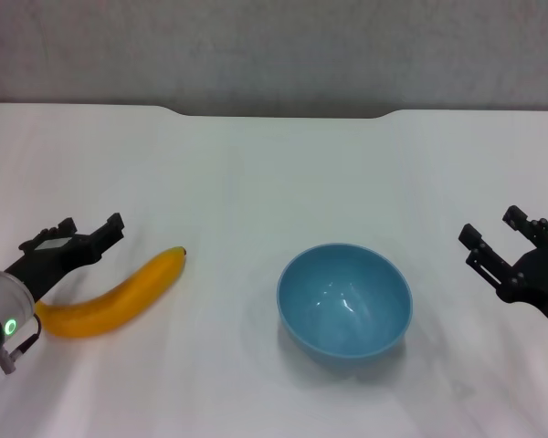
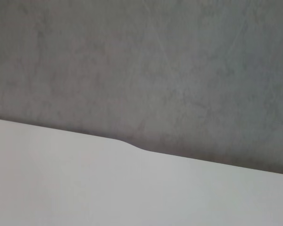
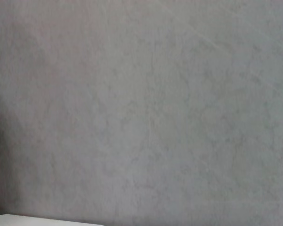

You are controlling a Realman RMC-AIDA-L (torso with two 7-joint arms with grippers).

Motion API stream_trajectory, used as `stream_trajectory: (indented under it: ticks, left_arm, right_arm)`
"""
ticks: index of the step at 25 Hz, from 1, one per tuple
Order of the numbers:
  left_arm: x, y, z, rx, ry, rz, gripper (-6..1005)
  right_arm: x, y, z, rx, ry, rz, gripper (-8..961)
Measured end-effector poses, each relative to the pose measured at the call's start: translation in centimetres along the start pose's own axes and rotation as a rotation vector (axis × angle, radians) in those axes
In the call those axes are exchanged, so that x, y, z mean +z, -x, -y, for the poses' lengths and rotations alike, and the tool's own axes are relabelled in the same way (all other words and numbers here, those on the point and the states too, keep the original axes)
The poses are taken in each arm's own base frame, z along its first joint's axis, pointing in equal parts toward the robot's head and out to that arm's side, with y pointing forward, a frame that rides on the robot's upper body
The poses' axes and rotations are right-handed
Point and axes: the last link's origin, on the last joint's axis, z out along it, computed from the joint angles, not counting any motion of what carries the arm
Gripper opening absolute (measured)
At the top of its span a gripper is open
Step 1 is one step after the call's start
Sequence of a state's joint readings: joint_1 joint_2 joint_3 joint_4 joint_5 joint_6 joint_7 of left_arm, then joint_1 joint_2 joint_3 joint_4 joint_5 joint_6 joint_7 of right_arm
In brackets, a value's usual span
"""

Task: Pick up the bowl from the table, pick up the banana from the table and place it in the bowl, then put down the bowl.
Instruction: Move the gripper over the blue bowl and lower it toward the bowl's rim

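A light-blue bowl (image 1: 344, 298) stands upright and empty on the white table (image 1: 274, 173), slightly right of the middle. A yellow-orange banana (image 1: 114, 297) lies to its left, dark tip pointing toward the bowl. My left gripper (image 1: 82, 233) hovers at the far left, open, just above and behind the banana's thick end, holding nothing. My right gripper (image 1: 502, 230) is open at the far right, well clear of the bowl. Neither wrist view shows the bowl or banana.
The table's far edge has a shallow notch (image 1: 283, 113) with a grey wall behind it. The left wrist view shows the table edge (image 2: 132, 145) and wall; the right wrist view shows mostly wall.
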State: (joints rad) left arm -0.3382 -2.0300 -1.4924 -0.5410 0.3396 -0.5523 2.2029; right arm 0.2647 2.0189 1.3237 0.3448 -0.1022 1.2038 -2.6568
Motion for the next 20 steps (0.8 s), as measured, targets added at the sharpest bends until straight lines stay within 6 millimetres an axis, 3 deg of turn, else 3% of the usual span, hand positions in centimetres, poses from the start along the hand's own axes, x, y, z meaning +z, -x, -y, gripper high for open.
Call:
stream_trajectory:
  ticks: [20]
  left_arm:
    - [0.35,-0.29,-0.40,0.006,0.013,-0.008,817]
  right_arm:
    - [0.22,-0.09,-0.03,-0.003,0.001,-0.009,741]
